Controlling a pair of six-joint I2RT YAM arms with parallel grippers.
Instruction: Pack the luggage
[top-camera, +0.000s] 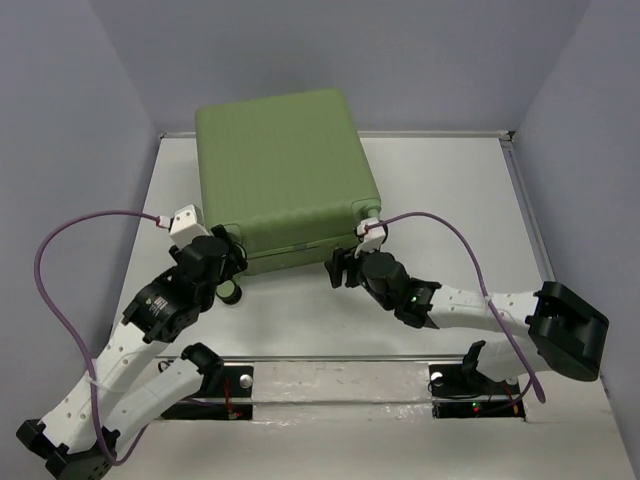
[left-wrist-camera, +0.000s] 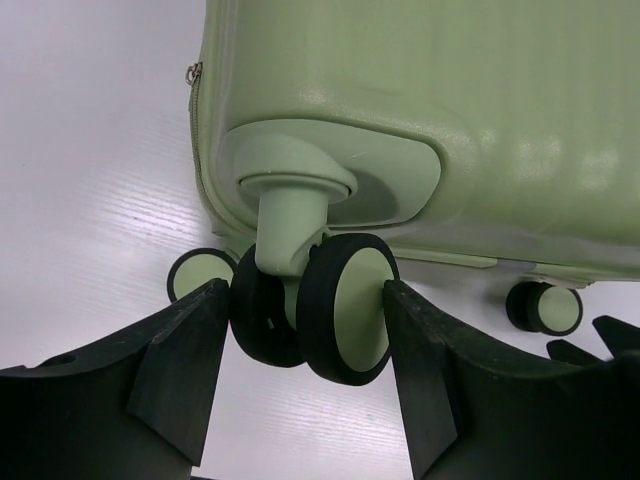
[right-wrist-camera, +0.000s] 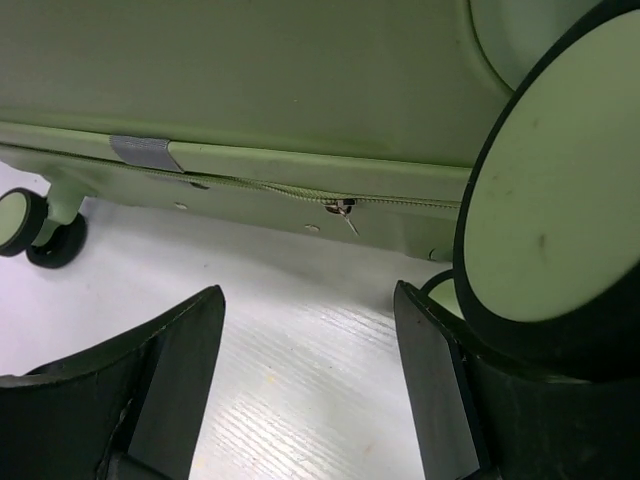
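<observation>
The luggage (top-camera: 285, 175) is seen lying flat on the white table (top-camera: 440, 200). It is closed. It is set toward the far side, about in the middle, and it is turned a little. It is light green and its top is ribbed. Its near side is faced by both arms.

On that near side a zipper (right-wrist-camera: 300, 192) is seen running along the edge. A small zipper pull (right-wrist-camera: 343, 210) is hung from it. A bit of grey tape (right-wrist-camera: 145, 152) is stuck just above the zipper line.

At the near left corner of the luggage (left-wrist-camera: 450, 90) a double wheel (left-wrist-camera: 345, 310) is fixed on a green stem. It is black with green faces. The left gripper (left-wrist-camera: 308, 330) is being closed around this double wheel. One black finger is held on each side of it. From above, the left gripper (top-camera: 228, 262) is seen right at that corner.

The right gripper (top-camera: 340, 268) is held near the near right corner of the luggage (right-wrist-camera: 250, 70). In its own view the fingers of the right gripper (right-wrist-camera: 310, 300) are spread apart. Only bare table is seen between them. A close wheel (right-wrist-camera: 545, 210) is seen just beside and above the right finger. Whether the finger is touched by it cannot be told. A far wheel (right-wrist-camera: 30, 225) is seen at the other end of the side.

A purple cable (top-camera: 60, 250) is looped from each wrist.
</observation>
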